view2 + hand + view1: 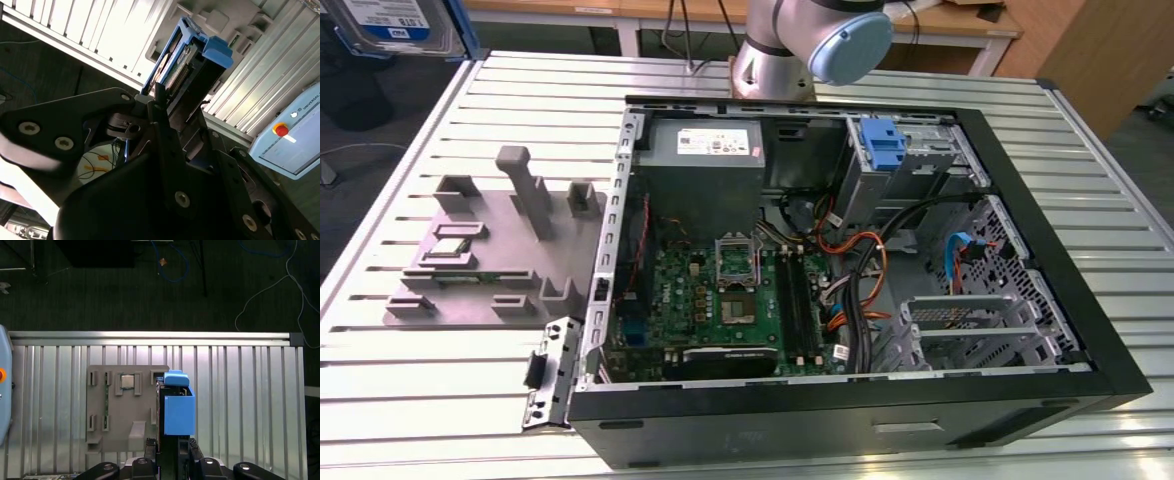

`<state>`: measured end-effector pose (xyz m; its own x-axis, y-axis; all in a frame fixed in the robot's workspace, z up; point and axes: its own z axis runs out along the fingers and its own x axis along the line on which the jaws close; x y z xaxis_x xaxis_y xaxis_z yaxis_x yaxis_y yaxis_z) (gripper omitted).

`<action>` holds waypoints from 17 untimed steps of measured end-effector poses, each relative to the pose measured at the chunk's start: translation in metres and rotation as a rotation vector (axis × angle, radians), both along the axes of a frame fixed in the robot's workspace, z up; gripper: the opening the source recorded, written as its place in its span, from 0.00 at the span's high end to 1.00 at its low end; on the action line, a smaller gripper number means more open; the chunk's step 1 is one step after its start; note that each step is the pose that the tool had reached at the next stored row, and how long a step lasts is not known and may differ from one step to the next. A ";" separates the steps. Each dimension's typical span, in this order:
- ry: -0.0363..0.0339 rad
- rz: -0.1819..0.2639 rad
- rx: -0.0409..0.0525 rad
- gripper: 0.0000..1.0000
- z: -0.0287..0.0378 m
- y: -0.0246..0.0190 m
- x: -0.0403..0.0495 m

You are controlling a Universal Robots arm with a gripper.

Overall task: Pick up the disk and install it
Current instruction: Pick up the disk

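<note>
Blue-framed disk (178, 412) pinched in pincer (172, 445), hanging clear above slatted table (240, 390), nr tray (117, 415) edge.

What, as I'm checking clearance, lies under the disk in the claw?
Beneath the hard drive in its blue plastic carrier, shut in the claw, lie an edge of the grey moulded parts tray and the ribbed metal table. The spot directly below is covered.

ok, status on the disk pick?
Pincer shut on the disk. Disk held edge-on in the air, over the gray fixture on the slatted table. Nothing but the pincer touches the disk.
</note>
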<state>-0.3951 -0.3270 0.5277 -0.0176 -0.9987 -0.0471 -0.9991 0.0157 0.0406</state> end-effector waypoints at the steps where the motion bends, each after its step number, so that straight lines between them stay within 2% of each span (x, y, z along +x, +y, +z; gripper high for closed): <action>1: -0.0001 0.000 0.0000 0.65 0.0000 0.0000 0.0000; 7: 0.0000 0.000 0.0000 0.65 0.0000 0.0000 0.0035; 17: 0.0000 0.000 0.0000 0.65 0.0000 0.0008 0.0167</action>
